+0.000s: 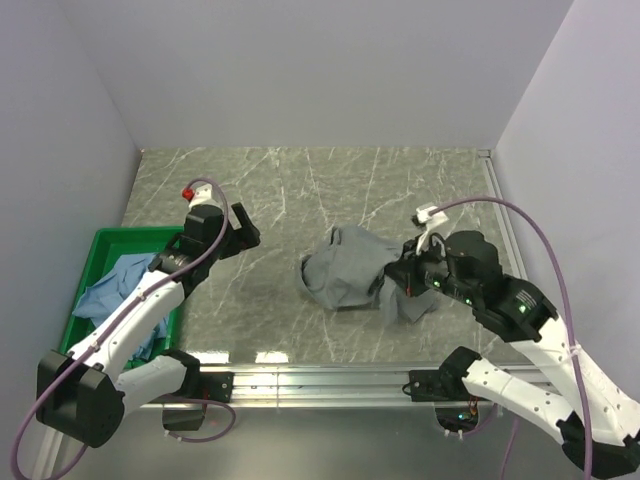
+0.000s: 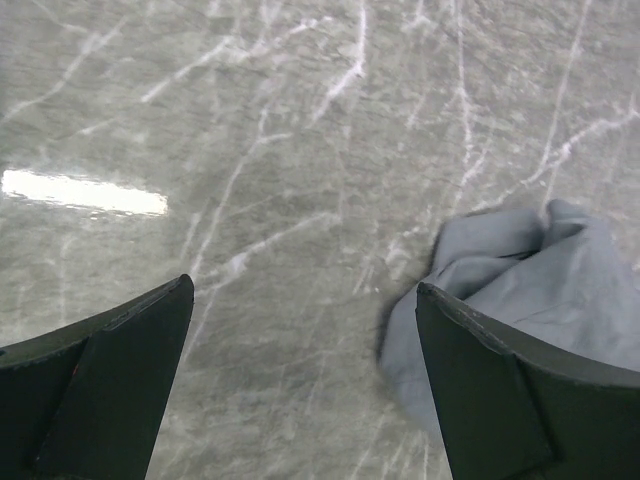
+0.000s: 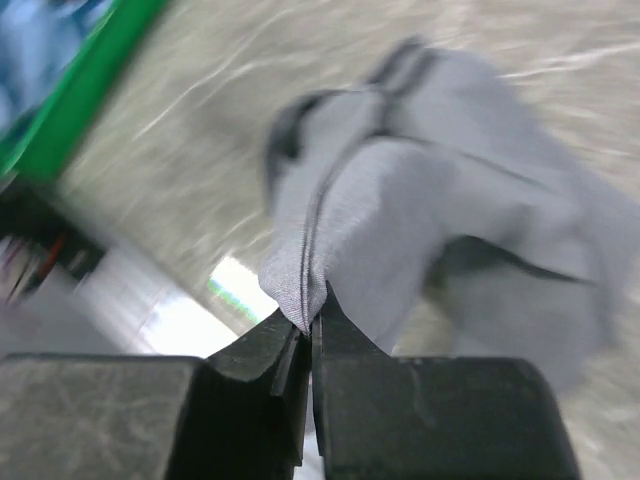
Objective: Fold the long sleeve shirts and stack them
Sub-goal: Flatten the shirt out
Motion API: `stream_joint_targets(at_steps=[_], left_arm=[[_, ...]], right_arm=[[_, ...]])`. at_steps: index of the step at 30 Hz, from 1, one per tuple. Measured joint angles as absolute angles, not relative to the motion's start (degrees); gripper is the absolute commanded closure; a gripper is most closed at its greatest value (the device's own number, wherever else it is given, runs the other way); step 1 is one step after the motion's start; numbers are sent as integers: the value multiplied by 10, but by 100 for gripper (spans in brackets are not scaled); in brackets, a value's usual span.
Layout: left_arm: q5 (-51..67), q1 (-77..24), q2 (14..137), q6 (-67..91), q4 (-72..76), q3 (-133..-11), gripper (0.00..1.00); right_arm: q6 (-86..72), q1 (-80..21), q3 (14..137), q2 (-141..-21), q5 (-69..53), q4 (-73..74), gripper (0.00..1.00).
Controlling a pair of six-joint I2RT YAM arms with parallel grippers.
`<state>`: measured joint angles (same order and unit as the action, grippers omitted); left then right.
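From above, the left gripper (image 1: 246, 226) hangs over the marble table (image 1: 300, 185) with its jaws apart. The green bin (image 1: 108, 236), back along its arm, holds the light blue shirt (image 1: 112, 290). The grey-green shirt (image 1: 340, 268) lies crumpled between the two grippers, and the right gripper (image 1: 388, 284) is at the shirt's edge. In the left wrist view both fingers stand wide apart with nothing between them, and the grey-green shirt lies just past the right finger. The right wrist view is blurred. It shows the jaws pinched tight on a seamed fold of the grey-green shirt, the rest bunched ahead of the fingertips. The bin and the light blue shirt are far off, up and to the left.
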<state>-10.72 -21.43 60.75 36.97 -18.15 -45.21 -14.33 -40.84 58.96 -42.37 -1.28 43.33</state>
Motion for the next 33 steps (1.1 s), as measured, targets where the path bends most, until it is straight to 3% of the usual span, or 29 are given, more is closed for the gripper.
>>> stream_joint_targets(at_steps=[4,5,8,11,16,21,33], left_arm=[[-80,-214,618,373,-173,-452,1],[-70,-214,624,375,-171,-452,1],[-40,-214,649,382,-170,-452,1],[-6,-215,677,387,-170,-452,1],[32,-230,713,397,-170,-454,1],[32,-287,757,403,-166,-489,4],[25,-342,884,460,-141,-512,17]], right_arm=[[-123,-408,579,-472,-148,452,71],[-120,-408,572,-483,-171,459,58],[-107,-408,547,-531,-232,493,40],[-106,-408,540,-547,-249,520,30],[-125,-406,563,-546,-173,516,29],[-167,-361,562,-565,-87,476,37],[-250,-219,442,-566,-22,362,37]])
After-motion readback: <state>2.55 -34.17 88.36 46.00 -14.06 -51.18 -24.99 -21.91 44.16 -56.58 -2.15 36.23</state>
